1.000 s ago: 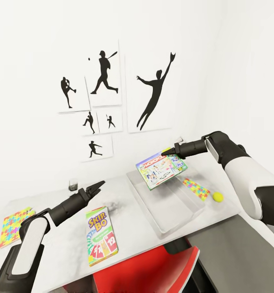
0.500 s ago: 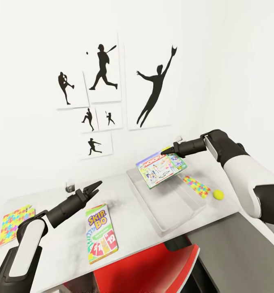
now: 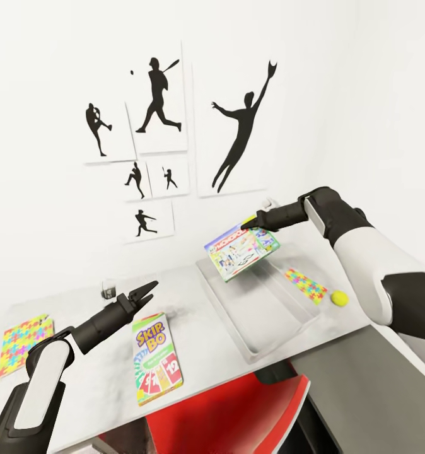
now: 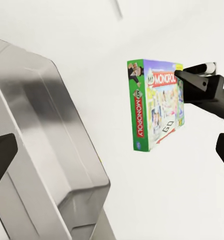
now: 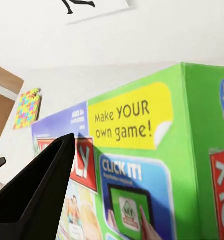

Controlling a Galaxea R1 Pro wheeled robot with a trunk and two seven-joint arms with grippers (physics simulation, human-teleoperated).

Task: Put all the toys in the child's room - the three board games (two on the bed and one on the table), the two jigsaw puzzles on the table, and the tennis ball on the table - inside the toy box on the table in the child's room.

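White wall (image 3: pixel 48 63) filled the upper frame. Six black silhouette posters (image 3: pixel 174 132) of baseball players hung upper center, the largest, a leaping catcher (image 3: pixel 241 135), rightmost. A small glass (image 3: pixel 108 289) stood at the table's (image 3: pixel 80 302) far edge, middle left. A red chair (image 3: pixel 238 416) showed at bottom center.

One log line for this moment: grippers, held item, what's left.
right gripper: shut on Monopoly box, held over toy box | left gripper: open | Skip-Bo box, tennis ball: on table
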